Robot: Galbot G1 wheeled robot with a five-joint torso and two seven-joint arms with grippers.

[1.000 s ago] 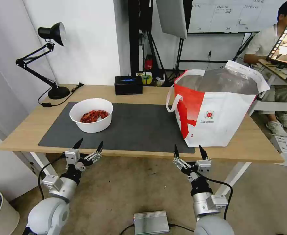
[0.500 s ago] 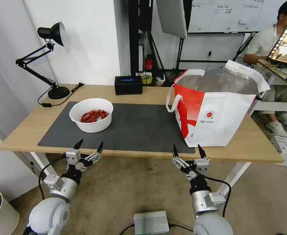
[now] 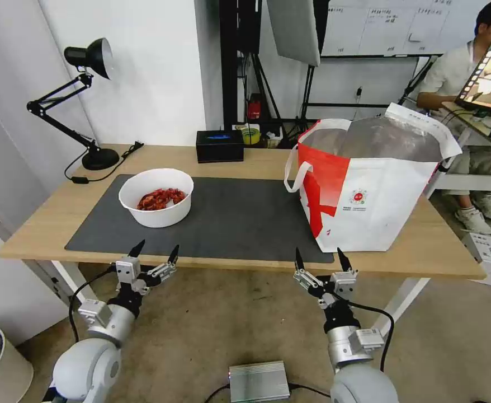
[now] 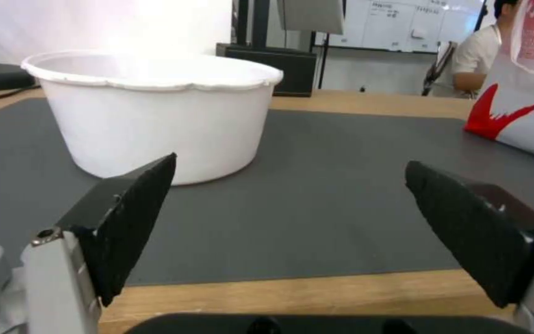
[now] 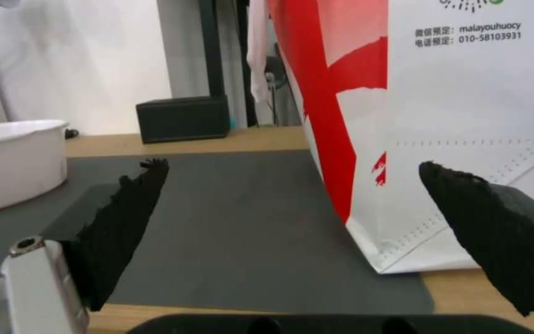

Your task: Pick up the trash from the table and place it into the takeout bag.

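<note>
White bowl with red shells inside, sitting on a dark grey mat over light-wood table. Takeout bag is white with a red side panel, silver lining. Black tissue box, black lamp.

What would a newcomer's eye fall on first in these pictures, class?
First, the large boxy white takeout bag with a red side panel, standing open at the right of the light-wood table. Next, the white round bowl of red shells on the dark grey mat. The open left gripper and right gripper wait before the table's near edge.
</note>
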